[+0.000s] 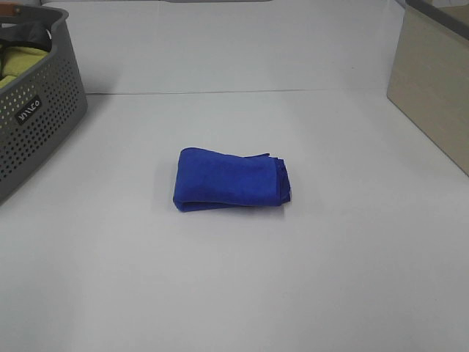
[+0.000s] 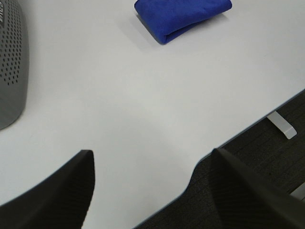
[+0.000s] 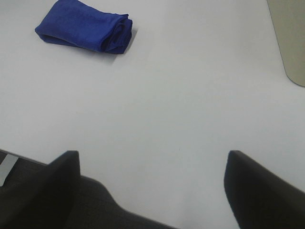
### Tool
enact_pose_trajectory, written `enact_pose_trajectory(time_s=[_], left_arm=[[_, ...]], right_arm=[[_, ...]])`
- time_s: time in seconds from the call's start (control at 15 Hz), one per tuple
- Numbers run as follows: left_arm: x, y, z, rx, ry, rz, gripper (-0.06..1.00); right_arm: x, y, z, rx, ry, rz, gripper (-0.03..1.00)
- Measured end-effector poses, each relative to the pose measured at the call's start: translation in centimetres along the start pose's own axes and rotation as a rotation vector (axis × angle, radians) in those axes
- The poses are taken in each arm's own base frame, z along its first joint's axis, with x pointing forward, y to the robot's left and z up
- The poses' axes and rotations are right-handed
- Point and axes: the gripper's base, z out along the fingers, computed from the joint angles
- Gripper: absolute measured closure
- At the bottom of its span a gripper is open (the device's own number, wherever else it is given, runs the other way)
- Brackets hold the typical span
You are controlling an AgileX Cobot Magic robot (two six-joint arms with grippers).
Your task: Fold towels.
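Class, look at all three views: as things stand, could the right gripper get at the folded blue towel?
Probably yes. The right gripper is open and empty, and only bare table lies between it and the towel. The basket stands off to the far side, out of the path.

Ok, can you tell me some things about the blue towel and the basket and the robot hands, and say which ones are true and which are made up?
1. The blue towel lies folded into a compact bundle on the white table. True.
2. The left gripper is clamped on the towel. False: its jaws stand open near the table edge, apart from the towel and holding nothing.
3. The grey perforated basket has a yellow-green cloth inside. True.
4. The towel sits inside the basket. False: it lies on the table, well apart from the basket.
5. The right gripper is open and empty. True.
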Motion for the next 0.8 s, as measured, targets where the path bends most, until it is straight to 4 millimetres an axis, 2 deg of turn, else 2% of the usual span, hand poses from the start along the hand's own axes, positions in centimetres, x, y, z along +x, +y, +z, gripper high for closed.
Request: enact_pose_trajectory(time_s=[0.2, 0.53, 0.8], left_arm=[[0.0, 0.0, 0.0, -0.023, -0.002, -0.015, 0.29], [0.7, -0.1, -1.2, -0.237, -0.091, -0.124, 0.29], [1.2, -0.6, -1.9, -0.317, -0.149, -0.147, 0.29]], right_arm=[[0.0, 0.0, 0.0, 0.003, 0.000, 0.002, 0.19], [0.1, -0.1, -0.1, 0.142, -0.014, 0.093, 0.19], [0.8, 0.3, -1.3, 0.176, -0.110, 0.091, 0.19]])
